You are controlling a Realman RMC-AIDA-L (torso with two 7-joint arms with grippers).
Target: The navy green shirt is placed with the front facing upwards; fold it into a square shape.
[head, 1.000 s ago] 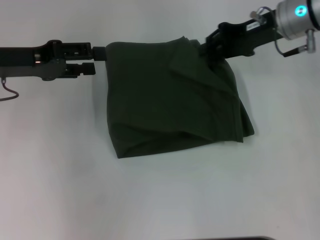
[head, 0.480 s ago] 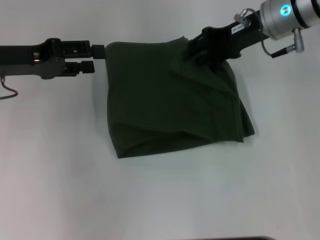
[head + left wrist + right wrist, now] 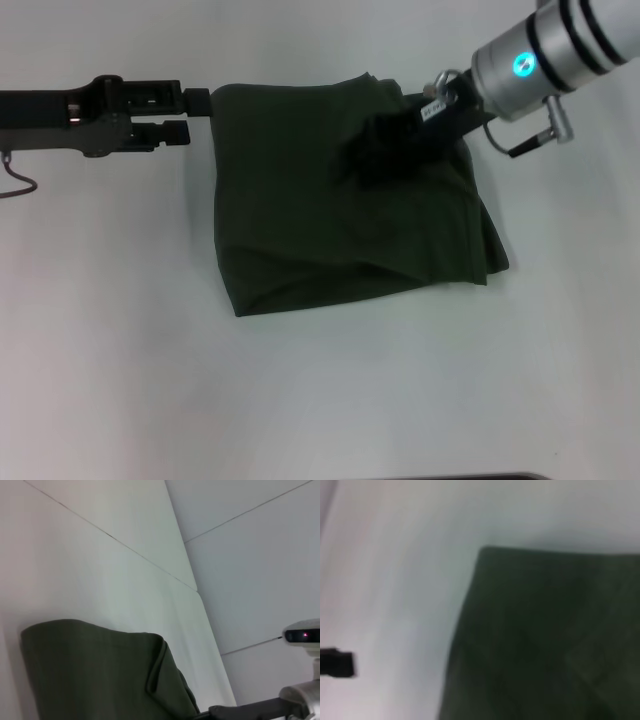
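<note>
Basically the navy green shirt (image 3: 340,210) lies folded into a rough block near the middle of the white table (image 3: 320,400), far half of the head view. It's soft, light cotton by the look: limp, no stiffness, so any lifted edge will droop and drag the layers under it. Not fragile, not slippery, but the stack is thick and springy; the right side bulges and the near right corner sticks out past the rest, w/ a loose ridge across the lower part. Judgement: best hold is a folded edge or corner, pinching all layers together, not the flat middle where only the top layer would come up.

Left pincer (image 3: 190,115) sits at the shirt's far left corner, raised above the table, fingers a bit apart w/ a gap between them; upper finger tip is above the cloth edge, gripping nothing. Right pincer (image 3: 365,155) is over the upper right part of the shirt, moving above the cloth; it's dark on dark, so I cannot tell if it's apart or together. Right wrist view shows just the shirt (image 3: 545,640) corner and table, plus a dark fingertip at the left edge.

Writing: none readable. No chest lettering, collar or neck label shows on the upturned face. A small tag on the right arm near the wrist is too small to read.
</note>
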